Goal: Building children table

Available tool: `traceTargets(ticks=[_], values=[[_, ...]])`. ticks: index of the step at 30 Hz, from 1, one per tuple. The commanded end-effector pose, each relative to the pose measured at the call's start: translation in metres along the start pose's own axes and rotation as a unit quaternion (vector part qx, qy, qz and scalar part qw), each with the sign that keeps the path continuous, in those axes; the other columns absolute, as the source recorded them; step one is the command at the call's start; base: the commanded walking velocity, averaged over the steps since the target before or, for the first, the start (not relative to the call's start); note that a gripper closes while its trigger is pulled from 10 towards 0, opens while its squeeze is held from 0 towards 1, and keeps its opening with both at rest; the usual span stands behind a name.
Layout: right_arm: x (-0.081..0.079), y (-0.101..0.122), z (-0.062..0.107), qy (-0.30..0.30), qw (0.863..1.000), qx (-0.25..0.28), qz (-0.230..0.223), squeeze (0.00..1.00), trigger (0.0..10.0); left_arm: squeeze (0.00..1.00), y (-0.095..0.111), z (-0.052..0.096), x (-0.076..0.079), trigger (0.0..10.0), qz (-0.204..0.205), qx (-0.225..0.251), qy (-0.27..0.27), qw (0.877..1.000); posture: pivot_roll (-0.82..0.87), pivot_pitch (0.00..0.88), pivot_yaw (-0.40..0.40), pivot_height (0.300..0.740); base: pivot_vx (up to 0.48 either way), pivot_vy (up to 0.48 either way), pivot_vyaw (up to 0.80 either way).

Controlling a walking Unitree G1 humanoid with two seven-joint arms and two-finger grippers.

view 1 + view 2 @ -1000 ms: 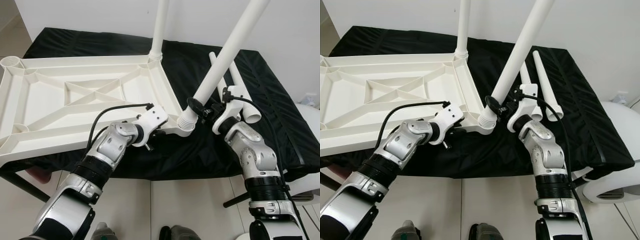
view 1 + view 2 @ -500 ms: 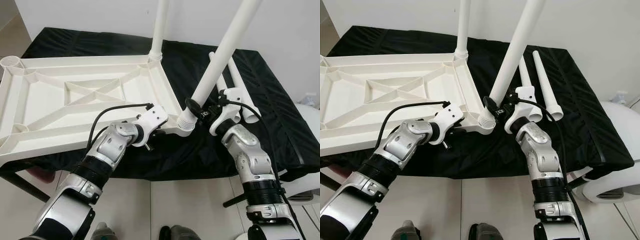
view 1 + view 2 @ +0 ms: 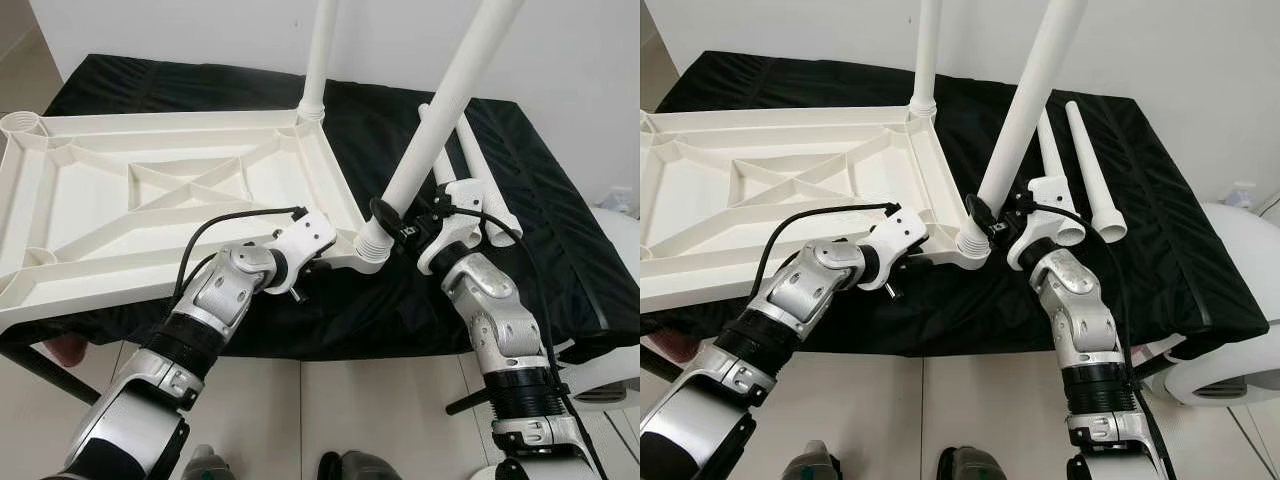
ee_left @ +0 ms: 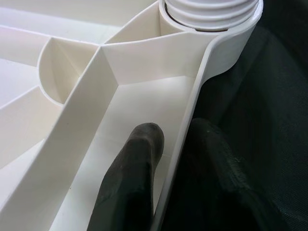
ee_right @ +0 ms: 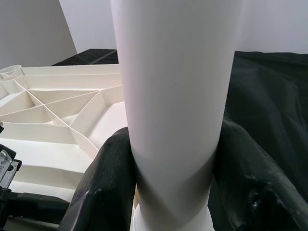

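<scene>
A white plastic tabletop (image 3: 150,200) lies upside down on a black-covered table. One white leg (image 3: 320,55) stands upright in its far right corner socket. A second white leg (image 3: 440,110) leans in the near right corner socket (image 3: 372,238), its threaded end (image 4: 211,12) seated there. My right gripper (image 3: 392,222) is shut on this leg just above the socket, one finger (image 5: 103,187) on each side. My left gripper (image 3: 318,268) is shut on the tabletop's near rim (image 4: 180,144) beside that corner. Two loose legs (image 3: 480,190) lie on the cloth to the right.
The black cloth (image 3: 560,240) covers the table to its right edge. Two open corner sockets (image 3: 22,124) sit at the tabletop's left end. A white rounded object (image 3: 1230,370) stands on the floor at the right. A white wall rises behind the table.
The leaning leg has tipped more upright in its socket, and my right gripper has shifted slightly left with it. The left arm has not moved.
</scene>
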State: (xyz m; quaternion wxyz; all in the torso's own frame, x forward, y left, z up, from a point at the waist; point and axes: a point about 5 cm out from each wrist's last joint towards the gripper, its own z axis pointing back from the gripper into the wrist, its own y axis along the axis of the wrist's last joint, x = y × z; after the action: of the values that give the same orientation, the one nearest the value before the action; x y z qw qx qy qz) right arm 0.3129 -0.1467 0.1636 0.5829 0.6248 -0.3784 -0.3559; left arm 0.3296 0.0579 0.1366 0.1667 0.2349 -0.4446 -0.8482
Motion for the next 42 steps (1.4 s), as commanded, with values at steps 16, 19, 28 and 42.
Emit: traceTargets(ticks=[16, 19, 28, 42], values=[[-0.01, -0.047, 0.019, -0.002, 0.996, -0.09, -0.017, 0.0, 10.0, 0.0, 0.009, 0.004, -0.006, 10.0, -0.019, 0.013, 0.024, 0.999, 0.05, 0.06, -0.091, 0.74, 0.0, 0.0, 0.0], [-0.007, -0.047, 0.017, -0.012, 0.995, -0.097, -0.021, 0.0, 10.0, 0.0, 0.009, 0.004, -0.006, 10.0, -0.019, 0.013, 0.023, 0.999, 0.05, 0.061, -0.087, 0.74, 0.0, 0.0, 0.0], [0.001, -0.043, 0.006, -0.024, 0.994, -0.1, -0.023, 0.0, 10.0, 0.0, 0.009, 0.004, -0.006, 10.0, -0.021, 0.013, 0.023, 0.999, 0.05, 0.061, -0.085, 0.74, 0.0, 0.0, 0.0], [-0.002, -0.045, 0.006, -0.003, 0.995, -0.095, -0.038, 0.0, 10.0, 0.0, 0.009, 0.006, -0.007, 10.0, -0.022, 0.013, 0.026, 0.999, 0.06, 0.064, -0.092, 0.74, 0.0, 0.0, 0.0]])
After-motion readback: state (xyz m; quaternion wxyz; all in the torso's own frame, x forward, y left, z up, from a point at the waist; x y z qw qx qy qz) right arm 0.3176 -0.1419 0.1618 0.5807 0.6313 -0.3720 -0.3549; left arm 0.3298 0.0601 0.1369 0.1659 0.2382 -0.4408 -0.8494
